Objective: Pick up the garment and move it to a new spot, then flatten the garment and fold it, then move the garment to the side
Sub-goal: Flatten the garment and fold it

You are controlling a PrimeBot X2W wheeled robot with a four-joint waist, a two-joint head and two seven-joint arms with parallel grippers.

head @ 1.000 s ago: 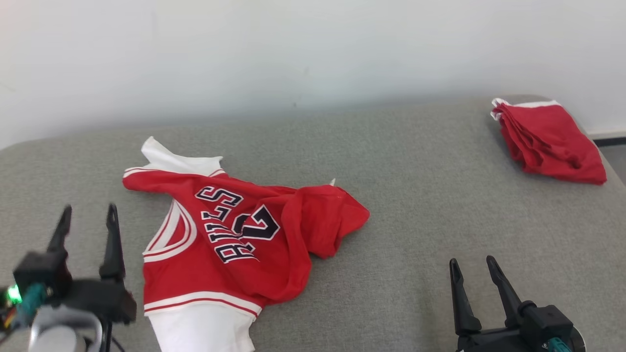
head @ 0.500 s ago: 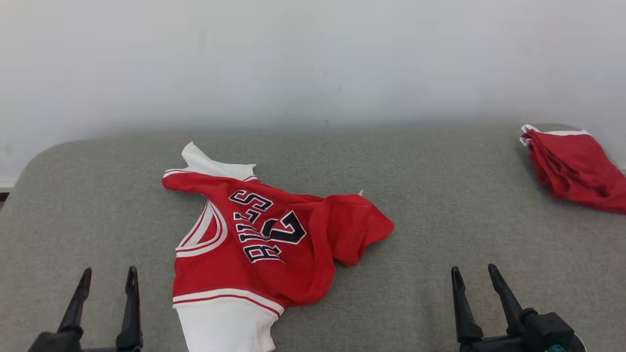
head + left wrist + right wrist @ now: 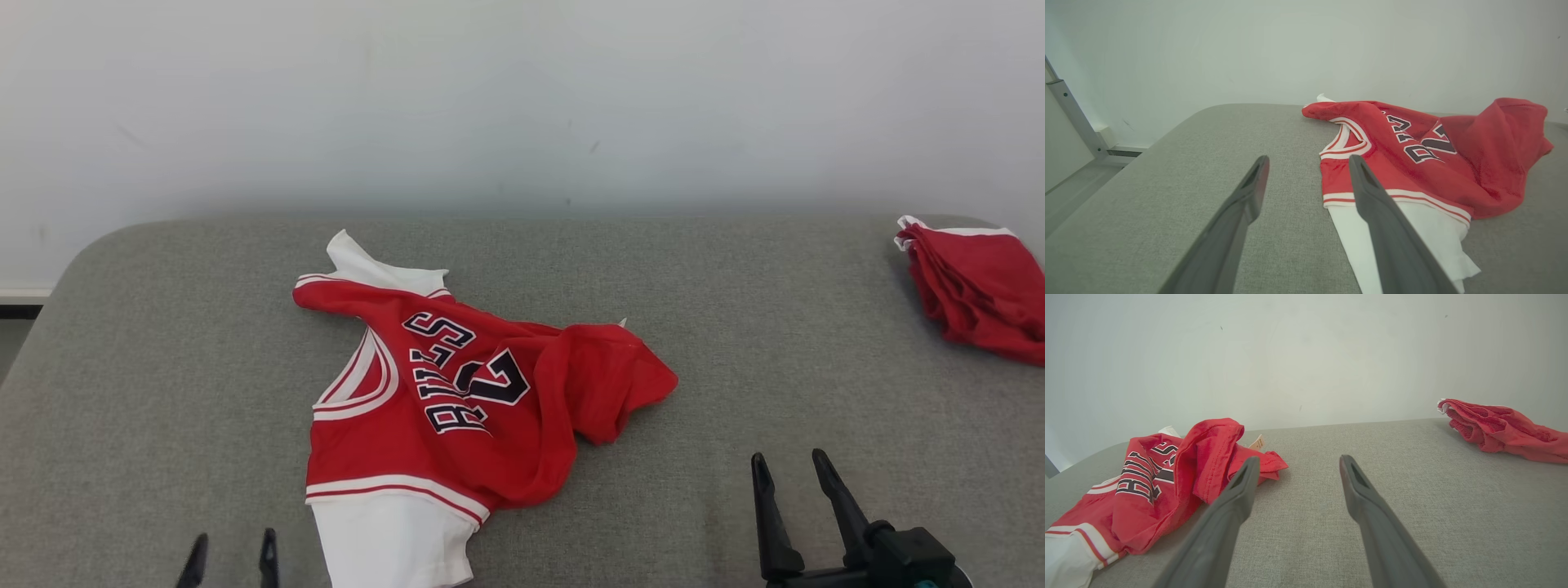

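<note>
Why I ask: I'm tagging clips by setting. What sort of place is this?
Likely a bare indoor test room: a grey padded surface against a plain white wall, with a crumpled red jersey and a folded red garment lying on it.

left claw [image 3: 233,557]: head view's bottom edge cuts it off below the fingertips.
right claw [image 3: 789,472]: its body is cut by that same edge.
jersey [image 3: 457,408]: a white sleeve runs off the bottom edge, and a red fold covers part of the lettering.
jersey tag [image 3: 1257,442]: too small to read.
folded red cloth [image 3: 980,286]: cut by the right edge.
</note>
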